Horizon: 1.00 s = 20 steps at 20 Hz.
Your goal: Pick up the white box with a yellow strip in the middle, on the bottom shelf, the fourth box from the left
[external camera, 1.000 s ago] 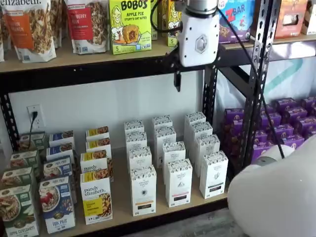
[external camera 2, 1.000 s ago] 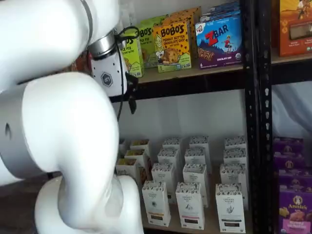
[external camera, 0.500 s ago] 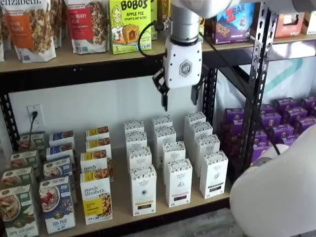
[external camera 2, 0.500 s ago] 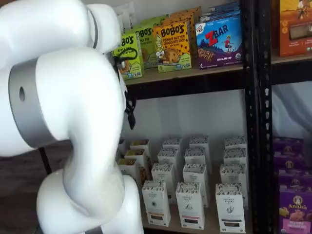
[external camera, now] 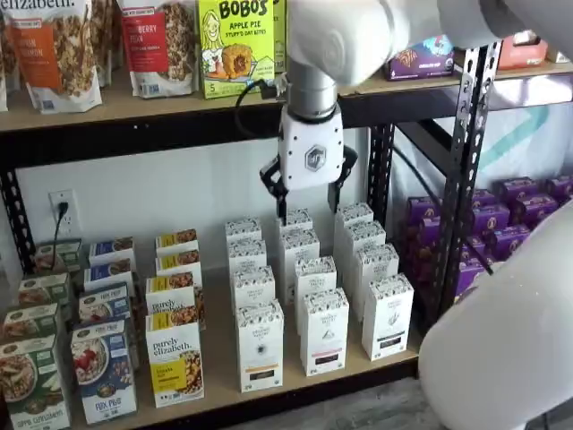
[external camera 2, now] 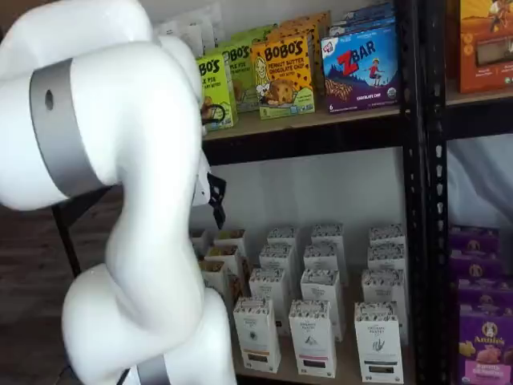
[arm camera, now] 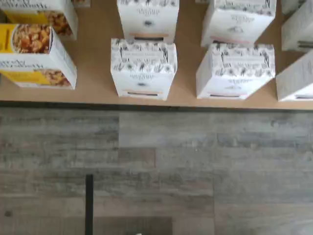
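The white box (external camera: 260, 345) stands at the front of its column on the bottom shelf (external camera: 219, 354), a yellow-orange strip low on its face. It also appears in a shelf view (external camera 2: 256, 333) and, from above, in the wrist view (arm camera: 143, 68), near the board's front edge (arm camera: 93, 73). My gripper (external camera: 309, 197) hangs open below the upper shelf, well above the white cartons and a little right of the box. Nothing is between its black fingers (external camera: 279, 195). In the other shelf view only one finger (external camera 2: 216, 200) shows beside the arm.
Granola boxes (external camera: 175, 358) stand left of the white box, and similar white cartons (external camera: 324, 331) to its right. Purple boxes (external camera: 519, 215) fill the neighbouring bay behind a black upright (external camera: 466, 161). The upper shelf's edge (external camera: 179, 121) is just above the gripper. Grey plank floor (arm camera: 156, 166) lies before the shelf.
The gripper has come down and to the left, from the upper shelf's edge to below it, and has turned so that both fingers show. The boxes have not moved.
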Available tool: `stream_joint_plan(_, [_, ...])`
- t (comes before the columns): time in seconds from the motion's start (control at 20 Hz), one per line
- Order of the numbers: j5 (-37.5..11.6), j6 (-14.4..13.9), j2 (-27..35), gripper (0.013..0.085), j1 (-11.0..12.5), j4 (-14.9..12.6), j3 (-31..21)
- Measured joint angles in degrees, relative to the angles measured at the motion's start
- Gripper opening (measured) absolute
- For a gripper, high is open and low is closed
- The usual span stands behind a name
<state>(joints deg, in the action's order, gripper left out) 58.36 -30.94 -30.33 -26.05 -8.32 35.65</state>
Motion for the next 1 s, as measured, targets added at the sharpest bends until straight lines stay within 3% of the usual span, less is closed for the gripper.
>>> stream_joint_plan(0.25, [-7.86, 1.72, 3.92, 0.085, 0.85, 2.51, -1.45])
stream_joint_plan(0.65, [-16.14, -0.26, 11.24, 0.085, 1.71, -0.65, -1.49])
stream_joint_plan(1.0, [-21.85, 0.26, 19.66, 0.085, 2.32, -0.04, 0.31])
